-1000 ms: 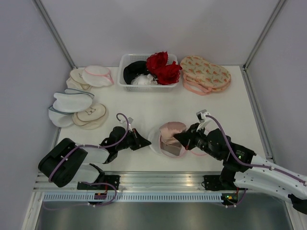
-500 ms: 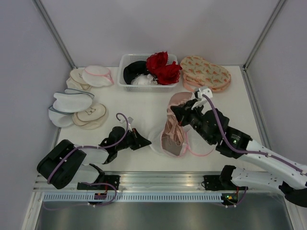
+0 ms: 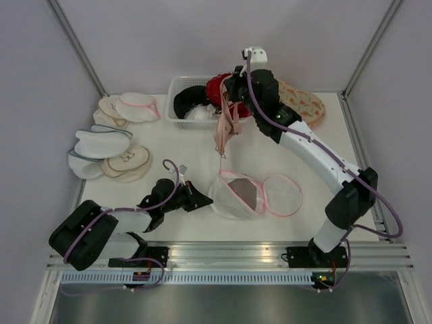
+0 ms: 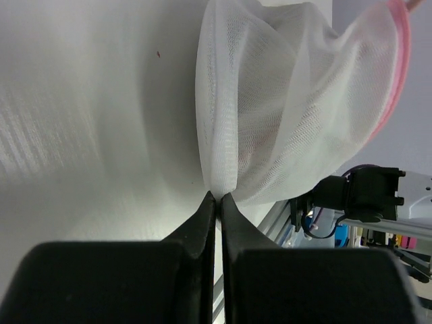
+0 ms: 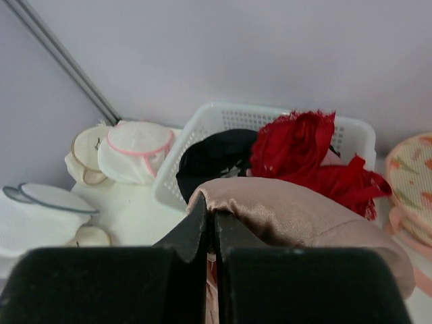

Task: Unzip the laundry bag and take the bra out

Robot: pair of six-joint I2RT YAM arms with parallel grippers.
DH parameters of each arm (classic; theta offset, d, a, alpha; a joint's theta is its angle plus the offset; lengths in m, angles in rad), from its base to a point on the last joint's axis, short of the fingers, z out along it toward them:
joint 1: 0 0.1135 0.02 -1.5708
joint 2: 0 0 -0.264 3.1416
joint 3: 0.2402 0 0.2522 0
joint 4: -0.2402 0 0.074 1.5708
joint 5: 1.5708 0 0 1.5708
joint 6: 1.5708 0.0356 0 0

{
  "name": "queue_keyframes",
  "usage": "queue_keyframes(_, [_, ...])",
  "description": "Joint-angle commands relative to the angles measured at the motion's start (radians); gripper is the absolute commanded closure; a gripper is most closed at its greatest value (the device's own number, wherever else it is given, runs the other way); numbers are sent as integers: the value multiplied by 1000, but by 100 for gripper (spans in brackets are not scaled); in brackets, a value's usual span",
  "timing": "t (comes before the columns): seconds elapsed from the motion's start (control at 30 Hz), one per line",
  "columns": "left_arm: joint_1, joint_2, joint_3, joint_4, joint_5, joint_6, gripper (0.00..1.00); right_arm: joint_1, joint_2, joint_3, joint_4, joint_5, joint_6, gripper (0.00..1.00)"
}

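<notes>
The laundry bag (image 3: pixel 253 194), white mesh with pink zipper trim, lies unzipped and spread open at the table's near middle. My left gripper (image 3: pixel 204 200) is shut on the bag's left mesh edge (image 4: pixel 219 182), low at the table. The pale pink satin bra (image 3: pixel 227 128) hangs in the air in front of the basket, a thin strap still trailing down to the bag's rim. My right gripper (image 3: pixel 229 91) is shut on the bra's top fold (image 5: pixel 297 216), raised high near the basket's right end.
A white basket (image 3: pixel 177 86) at the back holds black, white and red garments (image 5: pixel 297 145). Beige floral pouches (image 3: pixel 297 104) lie to its right. More white and cream pouches (image 3: pixel 111 152) are stacked at the left, one with pink trim (image 5: pixel 135 150).
My right arm has lifted the bra out of the bag and swung it up and back toward the basket. The bag now lies open and empty; my left gripper has stayed put.
</notes>
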Motion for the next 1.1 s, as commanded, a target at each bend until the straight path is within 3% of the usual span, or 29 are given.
queue_keyframes(0.0, [-1, -14, -10, 27, 34, -3, 98, -41, 139, 186, 55, -118, -19, 100])
queue_keyframes(0.2, [-1, -12, -18, 48, 49, -18, 98, -76, 420, 653, 54, -185, -30, 100])
queue_keyframes(0.33, [-1, -11, -35, 67, 46, -27, 98, -87, 540, 864, 92, -201, -44, 100])
queue_keyframes(0.57, [-1, 28, -37, 99, 58, -33, 98, -96, 496, 791, 277, -193, -41, 100])
queue_keyframes(0.73, [-1, 63, -33, 145, 72, -49, 98, -130, 640, 947, 242, -196, 23, 100])
queue_keyframes(1.07, [-1, 46, -53, 154, 64, -59, 98, -197, 835, 843, 144, -236, 85, 99])
